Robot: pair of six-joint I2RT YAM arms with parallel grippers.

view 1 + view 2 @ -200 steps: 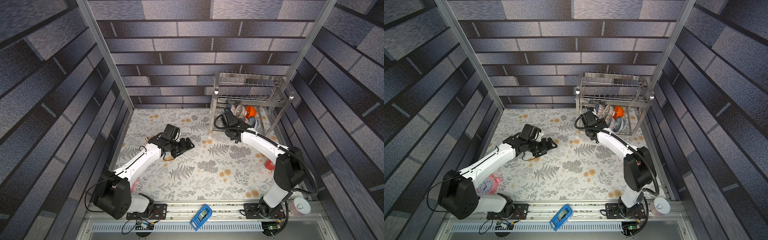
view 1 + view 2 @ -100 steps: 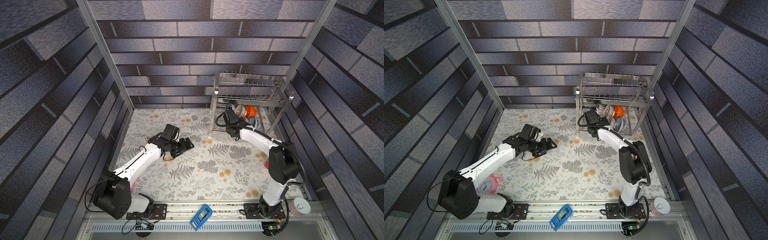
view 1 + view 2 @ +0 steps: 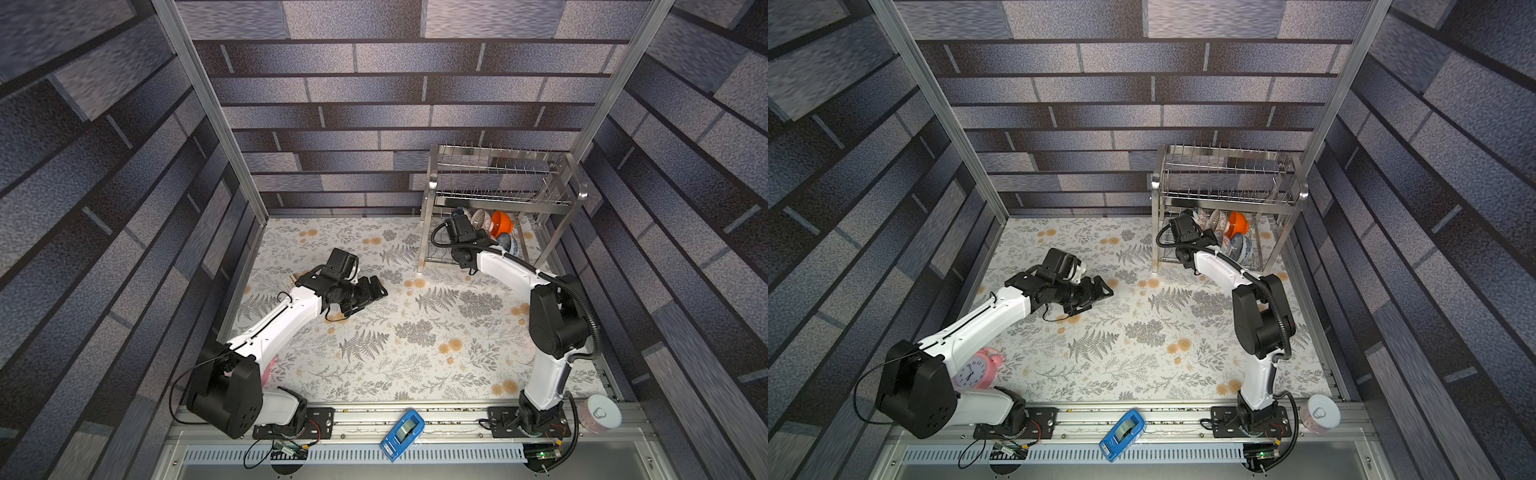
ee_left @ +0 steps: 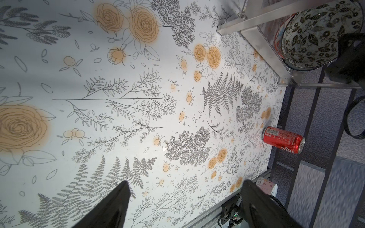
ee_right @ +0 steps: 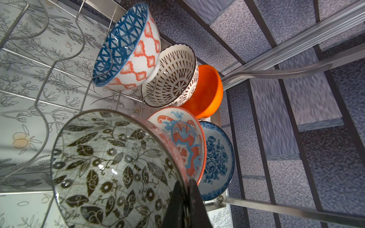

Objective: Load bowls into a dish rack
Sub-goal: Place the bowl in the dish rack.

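Observation:
The steel dish rack (image 3: 498, 195) (image 3: 1225, 183) stands at the back right. On its lower tier lean the blue triangle bowl (image 5: 122, 45), white lattice bowl (image 5: 173, 75), orange bowl (image 5: 207, 92) (image 3: 500, 222), medallion bowl (image 5: 181, 142) and blue-white floral bowl (image 5: 217, 159). My right gripper (image 5: 186, 186) reaches into that tier and is shut on the rim of the black-and-white floral bowl (image 5: 110, 167) (image 4: 316, 35), held tilted beside the medallion bowl. My left gripper (image 3: 376, 291) (image 4: 185, 183) hovers open and empty over the mat's left middle.
A red can (image 4: 282, 142) stands at the mat's right edge. A pink alarm clock (image 3: 980, 368) sits by the left arm's base. On the front rail rest a blue tape measure (image 3: 401, 432) and a white-lidded tub (image 3: 600, 413).
The right arm's elbow has swung in and its gripper has moved lower, carrying the held bowl a little deeper into the lower tier. The left arm has not moved.

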